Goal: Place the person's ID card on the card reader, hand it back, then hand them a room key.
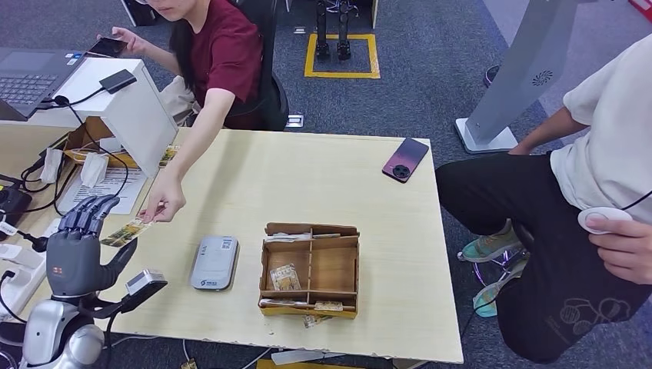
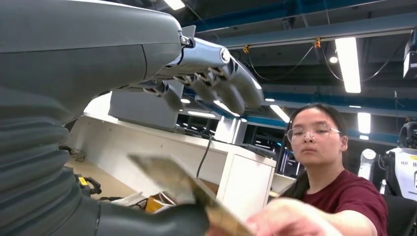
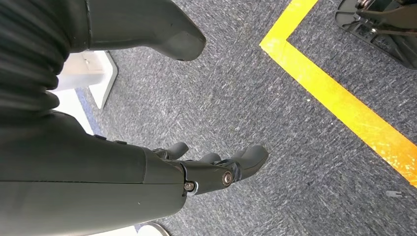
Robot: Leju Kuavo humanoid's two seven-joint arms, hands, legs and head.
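Wooden table (image 1: 346, 177): divided box (image 1: 311, 270) holds cards; left hand (image 1: 77, 250) spread, empty; right hand (image 3: 211, 169) loosely spread, empty.

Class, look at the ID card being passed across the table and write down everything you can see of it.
The ID card is a thin, flat, yellowish rectangle with printed patches; its detail is too small to read. It is held roughly level above the table's near left edge. The person's hand pinches its far end, and its near end lies between the thumb and fingers of the left hand, which look spread around it. The left wrist view shows it blurred, at a slant.
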